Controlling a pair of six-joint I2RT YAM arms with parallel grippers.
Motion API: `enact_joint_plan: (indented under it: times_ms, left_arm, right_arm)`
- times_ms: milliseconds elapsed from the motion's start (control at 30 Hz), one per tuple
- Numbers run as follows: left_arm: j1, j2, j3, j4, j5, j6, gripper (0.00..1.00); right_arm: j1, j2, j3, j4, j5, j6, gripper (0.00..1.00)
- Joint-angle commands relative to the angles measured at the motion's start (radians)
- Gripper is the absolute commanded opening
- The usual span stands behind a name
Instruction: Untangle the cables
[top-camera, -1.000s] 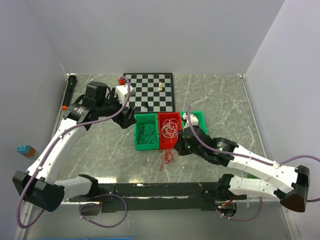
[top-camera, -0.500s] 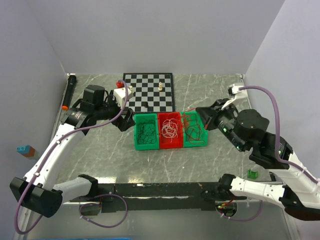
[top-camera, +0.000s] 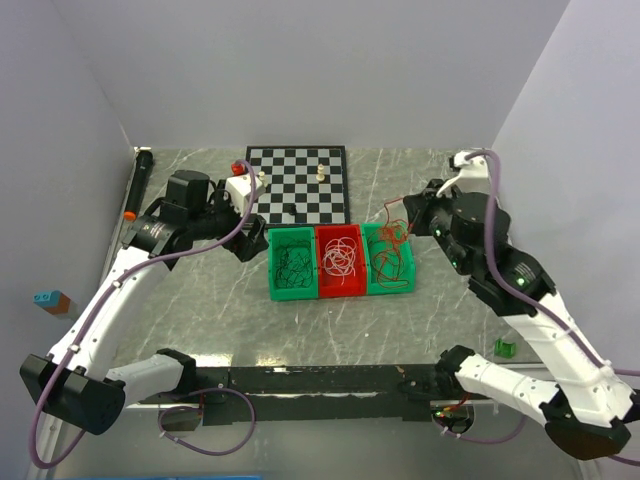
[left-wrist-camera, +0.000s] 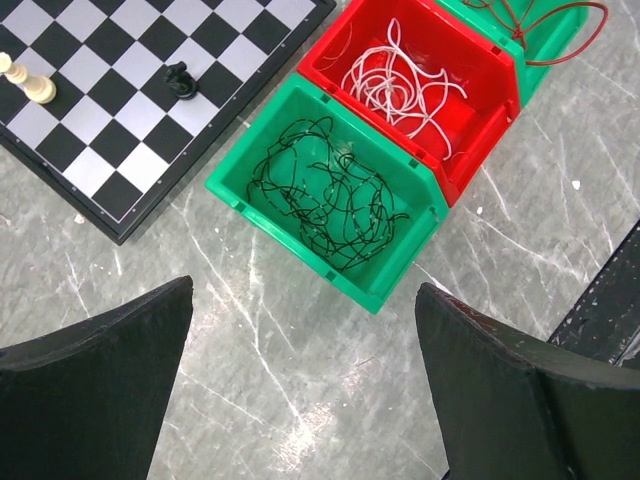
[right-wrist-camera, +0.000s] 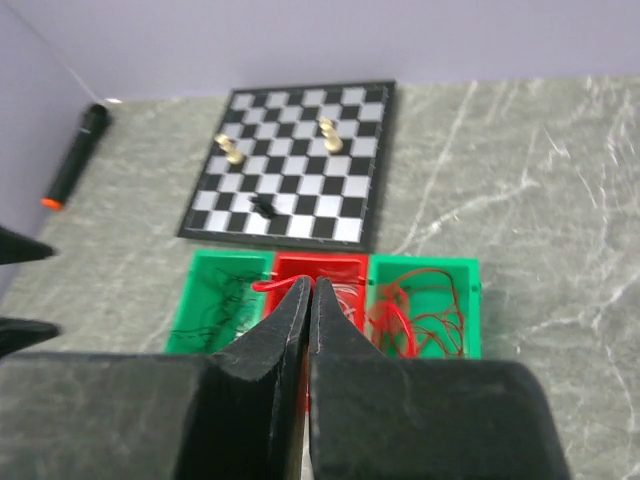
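Note:
Three bins stand side by side. The left green bin (top-camera: 291, 268) holds black wires (left-wrist-camera: 330, 195). The red bin (top-camera: 340, 290) holds white wires (left-wrist-camera: 400, 85). The right green bin (top-camera: 408, 262) holds red wires (top-camera: 384, 258). My right gripper (top-camera: 408, 217) is above the right bin's far edge. It is shut on a red strand (top-camera: 392, 225) that rises out of that bin. In the right wrist view the strand loops out at the closed fingertips (right-wrist-camera: 297, 292). My left gripper (top-camera: 257, 237) is open and empty, hovering left of the black-wire bin, with bare table between its fingers (left-wrist-camera: 95, 390).
A chessboard (top-camera: 300, 185) with a few pieces lies just behind the bins. A black marker with an orange tip (top-camera: 137, 185) lies along the left wall. A small red object (top-camera: 240, 167) sits near the board's left corner. A small green piece (top-camera: 505, 347) lies front right.
The right arm swung from the table in front of the bins to the right, carrying the red wires. They now lie in the right green bin, one strand held up. The left arm barely moved.

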Motion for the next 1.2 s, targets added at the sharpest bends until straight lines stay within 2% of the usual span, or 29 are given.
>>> enact_joint_plan:
  times_ms: [0,300,733,933,1167]
  left_arm:
    - [0.007,-0.022,0.015,0.027,-0.015,0.012,0.97]
    - [0.009,-0.025,0.0,0.029,-0.027,0.028,0.97]
    - [0.009,-0.025,-0.017,0.041,-0.035,0.034,0.97]
    - [0.009,-0.028,-0.026,0.041,-0.036,0.029,0.97]
    - [0.009,-0.031,-0.034,0.06,-0.05,0.012,0.97]
  right_arm:
    - [-0.064,0.018,-0.065,0.09,-0.059,0.0,0.0]
    - [-0.216,0.058,-0.181,0.136,-0.156,0.075,0.0]
    - [-0.255,0.081,-0.298,0.173,-0.15,0.087,0.0]
    - [-0.255,0.176,-0.333,0.167,-0.056,0.107,0.0]
    - [-0.255,0.283,-0.365,0.148,-0.035,0.164,0.0]
